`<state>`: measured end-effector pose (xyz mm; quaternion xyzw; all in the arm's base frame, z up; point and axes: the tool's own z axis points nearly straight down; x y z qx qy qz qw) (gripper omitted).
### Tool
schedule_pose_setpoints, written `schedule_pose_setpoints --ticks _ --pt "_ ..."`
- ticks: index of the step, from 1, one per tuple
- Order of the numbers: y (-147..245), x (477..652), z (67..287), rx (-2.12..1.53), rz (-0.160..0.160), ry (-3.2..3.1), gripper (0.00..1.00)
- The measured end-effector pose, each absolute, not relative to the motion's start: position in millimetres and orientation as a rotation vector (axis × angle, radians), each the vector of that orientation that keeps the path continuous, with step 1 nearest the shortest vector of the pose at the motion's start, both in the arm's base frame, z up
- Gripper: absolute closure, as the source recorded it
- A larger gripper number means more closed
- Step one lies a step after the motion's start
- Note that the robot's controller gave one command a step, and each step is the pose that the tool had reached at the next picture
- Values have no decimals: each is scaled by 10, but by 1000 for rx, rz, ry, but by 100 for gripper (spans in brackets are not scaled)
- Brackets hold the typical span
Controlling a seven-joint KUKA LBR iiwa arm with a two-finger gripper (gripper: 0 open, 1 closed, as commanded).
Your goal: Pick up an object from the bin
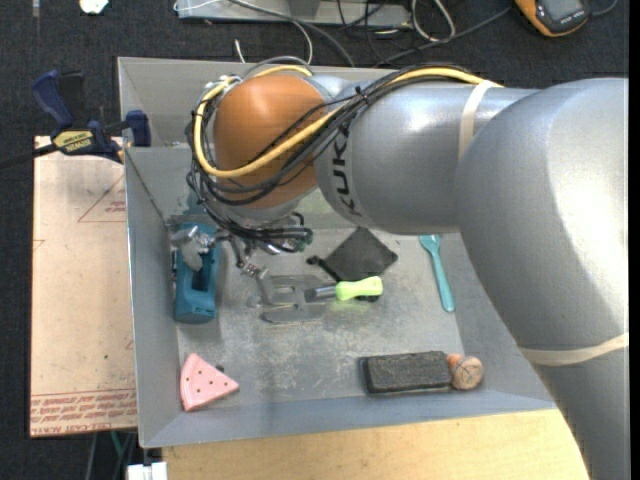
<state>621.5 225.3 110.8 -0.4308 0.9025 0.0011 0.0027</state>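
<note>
My gripper (218,250) hangs under the orange wrist cover at the bin's left side. Its two metal fingers stand apart, open. A teal-blue blocky tool (194,293) lies lengthwise just below, and its upper end reaches in by the left finger (188,235). I cannot tell whether they touch. To the right of the other finger lies a metal tool with a lime-green handle (355,289). A black flat square (360,253) rests behind that handle.
A pink triangular wedge (205,381) sits in the front left corner. A dark rectangular block (405,371) and a brown cork-like ball (466,371) lie along the front wall. A teal plastic utensil (438,273) lies at the right, beside the thick arm.
</note>
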Motion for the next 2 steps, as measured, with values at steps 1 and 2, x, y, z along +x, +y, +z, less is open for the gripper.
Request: schedule_pose_setpoints --ticks 1,2 --pt "2218 5979 891 -1895 -9 2468 0" --pt "2373 6029 804 -2095 -20 2312 0"
